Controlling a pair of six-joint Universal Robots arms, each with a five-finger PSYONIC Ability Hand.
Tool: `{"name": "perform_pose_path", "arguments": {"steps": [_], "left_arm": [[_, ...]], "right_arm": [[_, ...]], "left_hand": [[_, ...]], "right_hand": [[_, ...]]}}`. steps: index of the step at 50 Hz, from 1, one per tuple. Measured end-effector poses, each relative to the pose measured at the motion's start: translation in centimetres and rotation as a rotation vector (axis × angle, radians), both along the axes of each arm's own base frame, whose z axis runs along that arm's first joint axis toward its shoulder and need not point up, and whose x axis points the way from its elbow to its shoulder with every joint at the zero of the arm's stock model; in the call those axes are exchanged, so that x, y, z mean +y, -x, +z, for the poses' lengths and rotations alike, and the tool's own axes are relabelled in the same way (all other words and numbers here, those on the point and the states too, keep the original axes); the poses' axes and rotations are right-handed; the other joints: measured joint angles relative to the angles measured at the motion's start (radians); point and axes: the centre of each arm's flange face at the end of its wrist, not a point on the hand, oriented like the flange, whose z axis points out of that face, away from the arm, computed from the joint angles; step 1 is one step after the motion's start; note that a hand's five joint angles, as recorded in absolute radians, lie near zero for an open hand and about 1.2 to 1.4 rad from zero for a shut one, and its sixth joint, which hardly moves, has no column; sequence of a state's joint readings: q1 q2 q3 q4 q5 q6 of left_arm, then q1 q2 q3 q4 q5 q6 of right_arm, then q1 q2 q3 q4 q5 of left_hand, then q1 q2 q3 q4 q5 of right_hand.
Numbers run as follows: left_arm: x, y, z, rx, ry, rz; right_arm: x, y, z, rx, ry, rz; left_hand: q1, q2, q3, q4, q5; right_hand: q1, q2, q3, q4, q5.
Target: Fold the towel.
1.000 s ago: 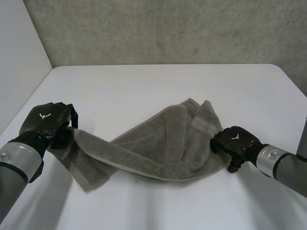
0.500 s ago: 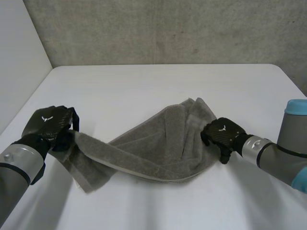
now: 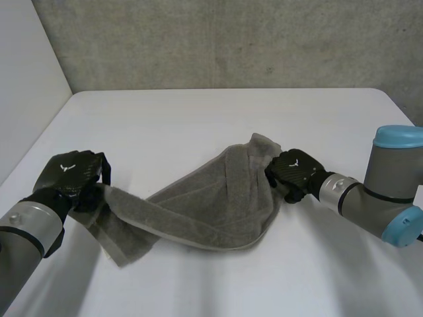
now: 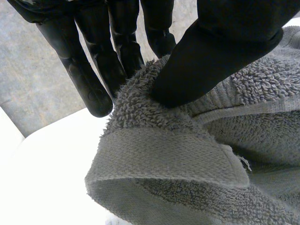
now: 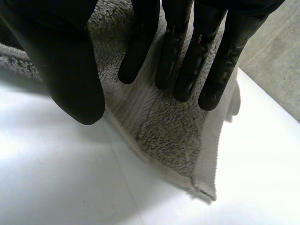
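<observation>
Towel, bunched grey terry, stretches across the table from near its left edge toward the right (long axis hand to hand). Left hand pinches one end under its thumb; right hand touches the other.

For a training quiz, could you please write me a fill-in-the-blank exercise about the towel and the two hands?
The towel is ___ in colour. It lies on a ___ table. The left hand pinches one end between fingers and ___. The right hand touches the other ___.
Missing words: grey, white, thumb, end.
</observation>
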State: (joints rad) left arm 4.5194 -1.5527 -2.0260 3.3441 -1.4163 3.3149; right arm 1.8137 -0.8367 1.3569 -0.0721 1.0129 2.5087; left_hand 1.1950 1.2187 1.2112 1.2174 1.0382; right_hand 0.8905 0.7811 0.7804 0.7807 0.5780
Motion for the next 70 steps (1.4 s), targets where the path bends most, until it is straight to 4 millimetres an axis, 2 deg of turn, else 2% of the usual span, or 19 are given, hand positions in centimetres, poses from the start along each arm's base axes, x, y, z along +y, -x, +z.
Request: {"name": "perform_pose_path", "arguments": {"steps": [7, 10, 19, 20, 25, 27, 28, 30, 34, 35, 36, 38, 40, 42, 44, 51, 55, 57, 70], "left_arm": [[0.0, 0.0, -0.2, -0.001, -0.007, -0.001], [0.0, 0.0, -0.3, -0.002, -0.011, -0.001], [0.0, 0.0, -0.4, -0.004, -0.017, -0.001], [0.0, 0.1, -0.4, -0.004, -0.016, -0.001], [0.0, 0.1, -0.4, -0.005, -0.016, -0.002], [0.0, 0.1, -0.3, -0.004, -0.015, -0.003], [0.0, 0.1, -0.3, -0.004, -0.015, -0.003], [0.1, 0.1, -0.3, -0.004, -0.016, -0.004], [0.1, 0.1, -0.3, -0.004, -0.016, -0.005], [0.2, 0.1, -0.3, -0.004, -0.018, -0.006], [0.2, 0.1, -0.3, -0.004, -0.018, -0.006], [0.3, 0.2, -0.4, -0.005, -0.021, -0.007], [0.3, 0.2, -0.4, -0.005, -0.021, -0.007], [0.4, 0.2, -0.5, -0.006, -0.023, -0.009], [0.5, 0.2, -0.5, -0.007, -0.023, -0.011], [0.5, 0.2, -0.5, -0.007, -0.023, -0.012], [0.5, 0.2, -0.5, -0.007, -0.022, -0.013], [0.5, 0.2, -0.5, -0.006, -0.022, -0.013], [0.5, 0.3, -0.7, -0.007, -0.028, -0.013]], "right_arm": [[0.1, -0.1, -0.5, 0.002, -0.014, 0.001], [-0.1, -0.1, -0.4, -0.010, -0.019, -0.012], [-1.6, 0.2, 1.4, -0.142, -0.066, -0.119], [-2.0, 0.3, 2.5, -0.202, -0.088, -0.153], [-2.3, 0.9, 4.7, -0.281, -0.101, -0.194], [-2.2, 1.5, 6.4, -0.314, -0.092, -0.214], [-2.2, 1.5, 6.4, -0.314, -0.092, -0.214], [-1.6, 2.2, 8.6, -0.324, -0.067, -0.222], [-0.4, 2.7, 10.2, -0.292, -0.050, -0.219], [0.7, 3.0, 10.6, -0.247, -0.054, -0.213], [0.7, 3.0, 10.6, -0.247, -0.054, -0.213], [2.1, 3.2, 10.4, -0.170, -0.075, -0.196], [2.1, 3.2, 10.4, -0.170, -0.075, -0.196], [3.4, 3.2, 8.9, -0.069, -0.111, -0.162], [3.7, 3.2, 7.2, -0.018, -0.137, -0.141], [3.3, 3.0, 3.4, 0.026, -0.179, -0.124], [3.1, 3.0, 2.8, 0.027, -0.179, -0.125], [3.0, 3.0, 2.5, 0.027, -0.177, -0.126], [2.6, 3.9, 2.7, 0.034, -0.174, -0.150]], "left_hand": [[0.000, 0.000, 0.000, 0.000, 0.000], [0.000, 0.000, 0.000, 0.000, 0.000], [0.000, 0.000, 0.000, 0.000, 0.000], [0.000, 0.000, 0.000, 0.000, 0.000], [0.000, 0.000, 0.000, 0.000, 0.000], [0.000, 0.000, 0.000, 0.000, 0.000], [0.000, 0.000, 0.000, 0.000, 0.000], [0.000, 0.000, 0.000, 0.000, 0.000], [0.000, 0.000, 0.000, 0.000, 0.000], [0.000, 0.000, 0.000, 0.000, 0.000], [0.000, 0.000, 0.000, 0.000, 0.000], [0.000, 0.000, 0.000, 0.000, 0.000], [0.000, 0.000, 0.000, 0.000, 0.000], [0.000, 0.000, 0.000, 0.000, 0.000], [0.000, 0.000, 0.000, 0.000, 0.000], [0.000, 0.000, 0.000, 0.000, 0.000], [0.000, 0.000, 0.000, 0.000, 0.000], [0.000, 0.000, 0.000, 0.000, 0.000], [0.000, 0.000, 0.000, 0.000, 0.000]], "right_hand": [[-0.012, -0.016, -0.019, -0.015, 0.005], [0.387, 0.342, 0.330, 0.330, 0.322], [0.476, 0.399, 0.405, 0.410, 0.403], [0.476, 0.399, 0.405, 0.411, 0.405], [0.477, 0.399, 0.405, 0.411, 0.407], [0.477, 0.399, 0.405, 0.411, 0.407], [0.477, 0.399, 0.405, 0.411, 0.407], [0.477, 0.399, 0.405, 0.411, 0.407], [0.478, 0.399, 0.405, 0.411, 0.408], [0.478, 0.399, 0.405, 0.411, 0.410], [0.478, 0.399, 0.405, 0.411, 0.410], [0.478, 0.399, 0.405, 0.411, 0.410], [0.478, 0.399, 0.405, 0.411, 0.410], [0.470, 0.396, 0.406, 0.406, 0.410], [0.431, 0.380, 0.378, 0.376, 0.400], [0.260, 0.240, 0.230, 0.233, 0.291], [0.206, 0.196, 0.182, 0.190, 0.248], [0.031, 0.045, 0.039, 0.041, 0.098], [-0.308, -0.236, -0.248, -0.244, -0.209]]}}
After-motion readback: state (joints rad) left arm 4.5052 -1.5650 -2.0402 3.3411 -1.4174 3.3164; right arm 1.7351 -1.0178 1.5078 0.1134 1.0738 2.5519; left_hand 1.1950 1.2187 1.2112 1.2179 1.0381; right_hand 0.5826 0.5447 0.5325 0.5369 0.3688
